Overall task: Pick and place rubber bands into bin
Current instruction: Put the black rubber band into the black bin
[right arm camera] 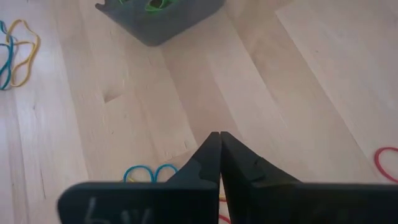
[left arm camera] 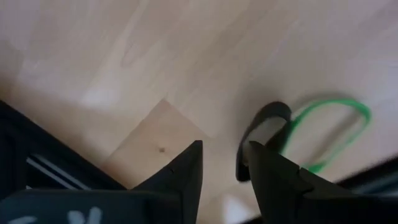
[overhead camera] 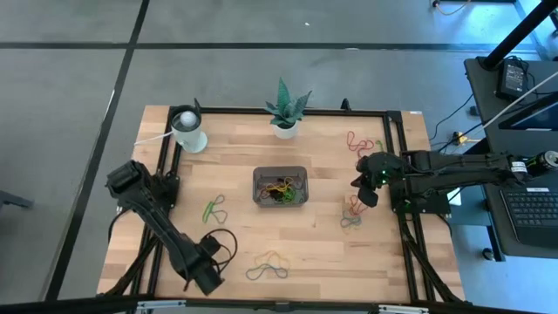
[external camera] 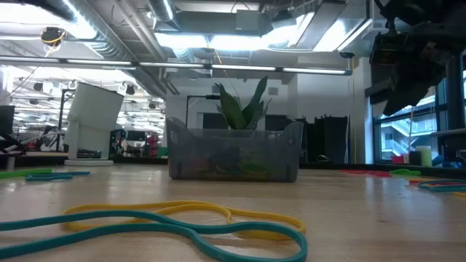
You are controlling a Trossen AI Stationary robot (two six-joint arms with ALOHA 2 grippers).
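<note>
**Two arms over a wooden table with scattered rubber bands**

While the small dark grey translucent rectangular bin (overhead camera: pixel 280 186) sat near the middle of the light wooden table (overhead camera: pixel 235 148), both dark arms hung over opposite sides of it. The bin already contained a tangle of thin elastic loops in yellow, green and orange. The left gripper (left arm camera: pixel 222 163) was low over the near left part of the table; its two dark fingers stood apart with a clear gap and held nothing. Just beyond its fingertips lay a black rubber band (left arm camera: pixel 261 134) and a green rubber band (left arm camera: pixel 329 130), touching or overlapping each other on the wood. The right gripper (right arm camera: pixel 219 146) was positioned above the table's right side, its fingers pressed together with nothing visible between them. Below and beside it lay a cluster of red and grey-green bands (overhead camera: pixel 352 214), and further back a red and green cluster (overhead camera: pixel 359 141). A yellow and teal pair (external camera: pixel 182 222) lay near the front edge, and a green band (overhead camera: pixel 214 208) lay left of the bin. A potted green plant in a white pot (overhead camera: pixel 285 112) and a white lamp stood along the far edge.
</note>
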